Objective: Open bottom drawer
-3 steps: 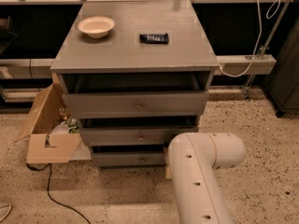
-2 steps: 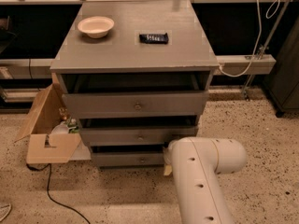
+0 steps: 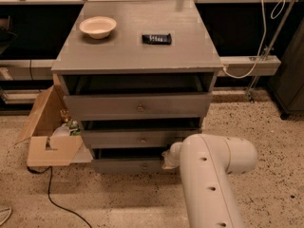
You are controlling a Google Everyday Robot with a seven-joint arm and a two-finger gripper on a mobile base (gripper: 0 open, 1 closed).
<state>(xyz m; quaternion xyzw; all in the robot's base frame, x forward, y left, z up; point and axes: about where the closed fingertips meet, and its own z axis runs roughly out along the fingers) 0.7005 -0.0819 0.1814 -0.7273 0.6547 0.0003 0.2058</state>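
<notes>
Although the gripper (image 3: 169, 158) sits at the right end of the bottom drawer (image 3: 124, 166), lowest in the chest (image 3: 137, 46), the arm (image 3: 209, 184) hides whether it grips. That drawer looks barely out; most of the pull seems left.

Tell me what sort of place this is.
Probably a lab or workshop: speckled floor, loose cable, an open cardboard box beside the drawer cabinet. The gripper is at the bottom drawer's right end.
</notes>
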